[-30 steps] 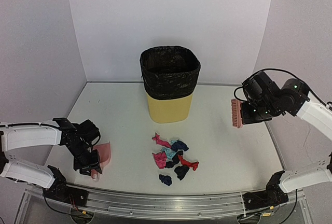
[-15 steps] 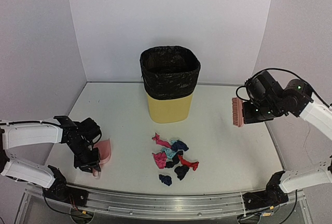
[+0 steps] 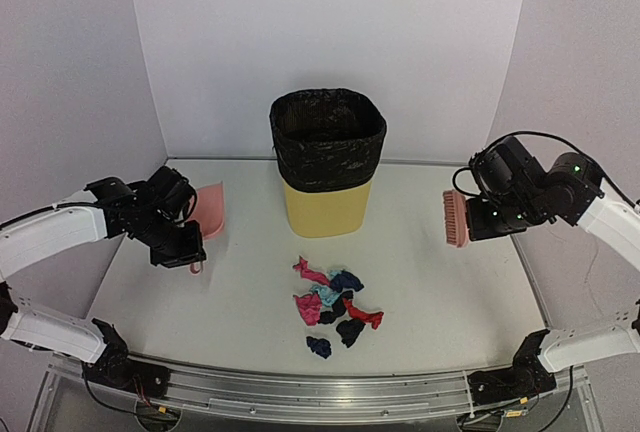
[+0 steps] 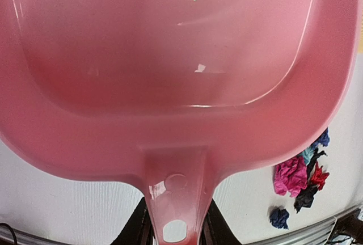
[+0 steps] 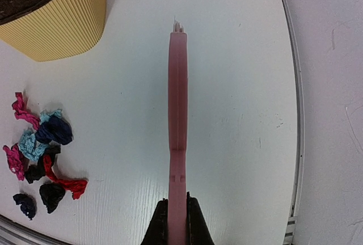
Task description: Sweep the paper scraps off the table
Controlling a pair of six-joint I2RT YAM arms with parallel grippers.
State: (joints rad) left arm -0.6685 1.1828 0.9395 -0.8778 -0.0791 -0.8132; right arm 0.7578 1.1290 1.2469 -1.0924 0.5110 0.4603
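The paper scraps (image 3: 334,302) lie in a loose pile on the white table (image 3: 430,292) in front of the bin; they also show in the left wrist view (image 4: 298,177) and the right wrist view (image 5: 39,154). My left gripper (image 3: 190,252) is shut on the handle of the pink dustpan (image 3: 208,210), held in the air left of the bin; the pan (image 4: 176,58) fills the left wrist view. My right gripper (image 3: 480,222) is shut on the pink brush (image 3: 456,218), held above the table's right side, edge-on in the right wrist view (image 5: 177,114).
A yellow bin (image 3: 327,164) with a black liner stands at the back middle, also in the right wrist view (image 5: 51,12). White walls enclose the table. A metal rail (image 3: 320,392) runs along the front edge.
My left gripper has lifted the dustpan off the table and carried it up and back toward the bin's left side. The right gripper with the brush has hardly moved.
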